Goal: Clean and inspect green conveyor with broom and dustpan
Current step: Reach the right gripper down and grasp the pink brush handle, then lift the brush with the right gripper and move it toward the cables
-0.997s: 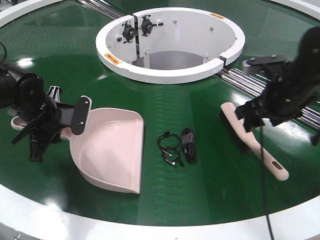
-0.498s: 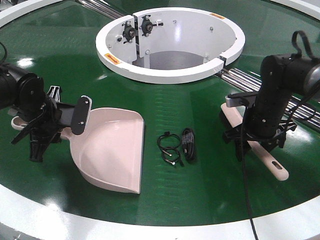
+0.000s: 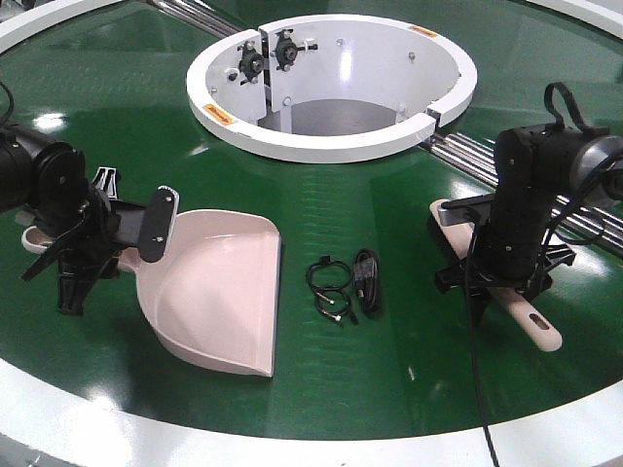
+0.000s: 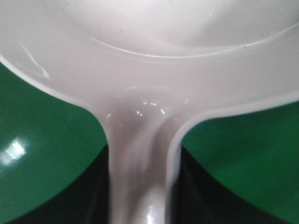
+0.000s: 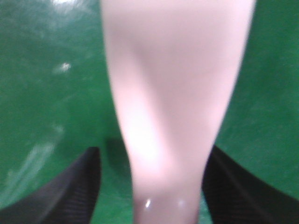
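The right gripper (image 5: 154, 191), open and empty, straddles the broom (image 3: 531, 326) on the green conveyor (image 3: 389, 370); closing off-centre could twist it away. Left gripper (image 3: 83, 243) at the dustpan (image 3: 219, 282): grip I cannot tell.

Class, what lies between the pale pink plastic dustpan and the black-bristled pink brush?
Coiled black cables on the glossy green conveyor, shown in the front-facing view.
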